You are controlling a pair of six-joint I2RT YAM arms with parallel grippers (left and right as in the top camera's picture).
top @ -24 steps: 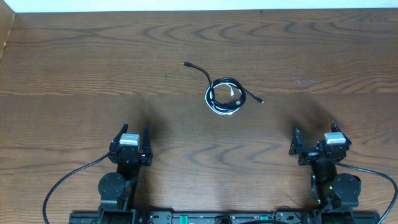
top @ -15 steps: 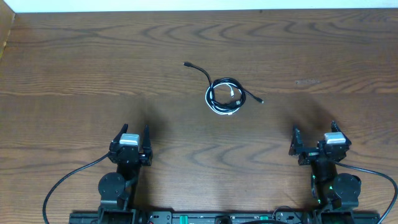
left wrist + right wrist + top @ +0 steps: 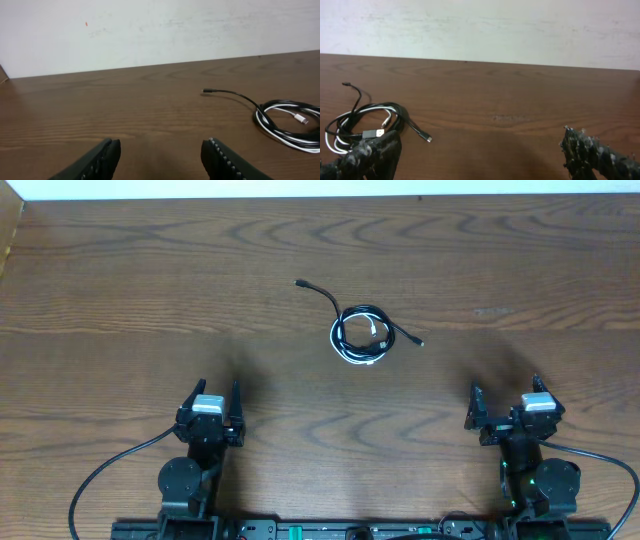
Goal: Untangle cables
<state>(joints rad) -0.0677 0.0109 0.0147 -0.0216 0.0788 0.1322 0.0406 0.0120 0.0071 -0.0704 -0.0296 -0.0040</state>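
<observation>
Showing left hand (image 3: 219,388) and right hand (image 3: 504,387) open, only overhead frames cables (image 3: 337,338) whole.

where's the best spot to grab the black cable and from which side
Grip the black cable on its free tail, just behind the plug. Come straight down from above, on the left gripper's side. That stretch lies flat and alone on the bare table, clear of the white cable, so the fingers would likely pinch only one cord.
</observation>
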